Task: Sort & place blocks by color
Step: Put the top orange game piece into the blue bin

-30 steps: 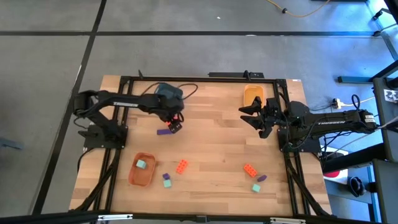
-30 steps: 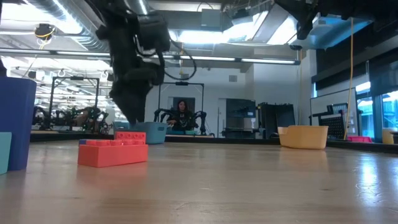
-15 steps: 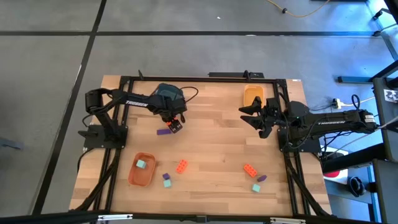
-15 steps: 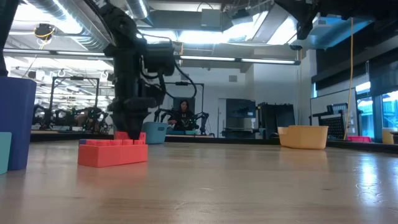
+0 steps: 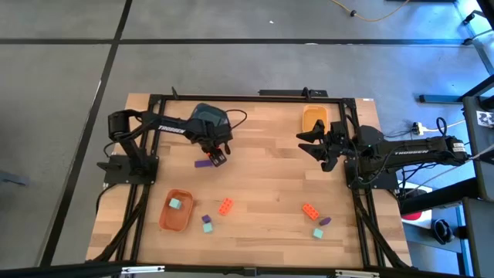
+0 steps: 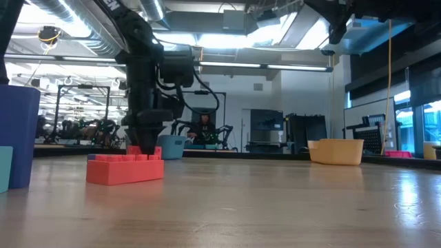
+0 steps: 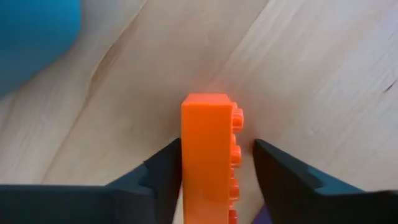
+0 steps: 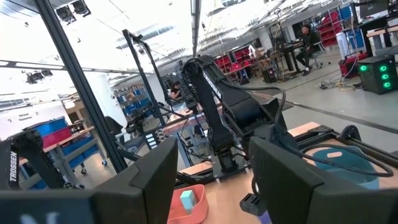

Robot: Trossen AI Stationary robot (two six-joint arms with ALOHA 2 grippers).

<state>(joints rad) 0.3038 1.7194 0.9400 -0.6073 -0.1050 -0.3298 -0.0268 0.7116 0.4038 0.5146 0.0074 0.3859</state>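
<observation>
Overhead ceiling lights [image 6: 207, 41] give bright, even illumination; glare whitens the right wrist view's background. Left wrist view soft at close range. Shadows faint.

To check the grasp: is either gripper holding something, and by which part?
Not yet: the left gripper straddles the long sides of an orange plastic toy brick, gap at its studs. The right gripper is empty.
</observation>
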